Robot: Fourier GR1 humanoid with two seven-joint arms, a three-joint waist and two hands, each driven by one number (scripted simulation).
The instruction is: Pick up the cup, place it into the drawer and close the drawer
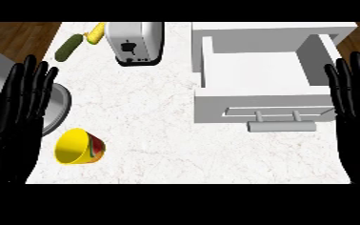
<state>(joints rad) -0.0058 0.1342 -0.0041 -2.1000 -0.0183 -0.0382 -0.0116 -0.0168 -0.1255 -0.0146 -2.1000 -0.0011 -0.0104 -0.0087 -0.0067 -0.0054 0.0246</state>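
At the counter's left edge, the left hand (pixel 25 109) rests released, fingers straight. Near the front-left corner, the cup (pixel 79 147) stands upright, ungrasped. Toward the right edge, the drawer (pixel 260 102) stands open; the right hand (pixel 345 93) is released. No step appears done.

A white marble counter (pixel 158 117) carries a yellow cup with a red and green pattern (pixel 79 147), standing upright near the lower left with its mouth turned up, and well apart from it, at the right, a white open drawer (pixel 260 106) with a grey bar handle (pixel 283 125) on its front. At the far edge stand a silver toaster (pixel 135 43), a long green vegetable (pixel 69 47) and a small yellow item (pixel 95 32) just beside it. The black left hand (pixel 21 109) rests open, fingers up, at the left edge, partly over a grey round dish (pixel 57 107), and the black right hand (pixel 346 95) rests likewise at the right edge beside the drawer.
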